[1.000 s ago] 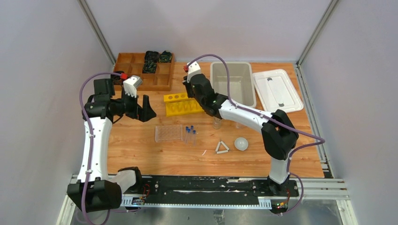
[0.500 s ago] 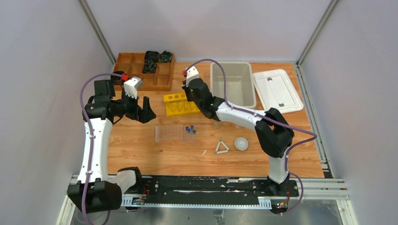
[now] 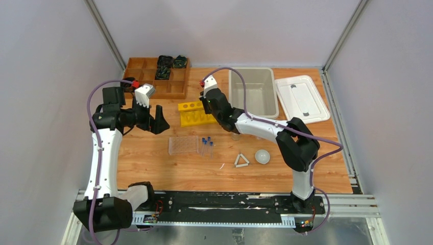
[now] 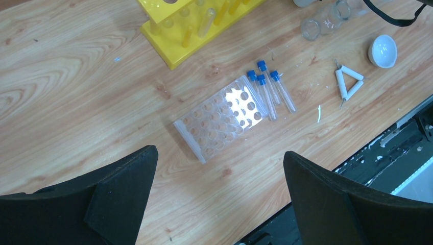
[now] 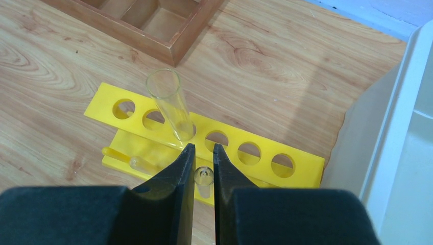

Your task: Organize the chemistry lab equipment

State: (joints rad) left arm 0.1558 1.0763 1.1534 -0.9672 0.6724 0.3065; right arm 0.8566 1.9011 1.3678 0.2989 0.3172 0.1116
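Grainy wooden table (image 5: 255, 51); glossy yellow rack (image 5: 306, 163), probably plastic; clear tube (image 5: 171, 107), smooth

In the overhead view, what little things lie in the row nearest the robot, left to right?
clear plastic tube rack, blue-capped tubes, small white sliver, white triangle frame, white round dish

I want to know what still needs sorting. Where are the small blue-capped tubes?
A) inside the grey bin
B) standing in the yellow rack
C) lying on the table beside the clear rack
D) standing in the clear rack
C: in the left wrist view, the four blue-capped tubes lie flat on the table right beside the clear rack, with none standing in its holes.
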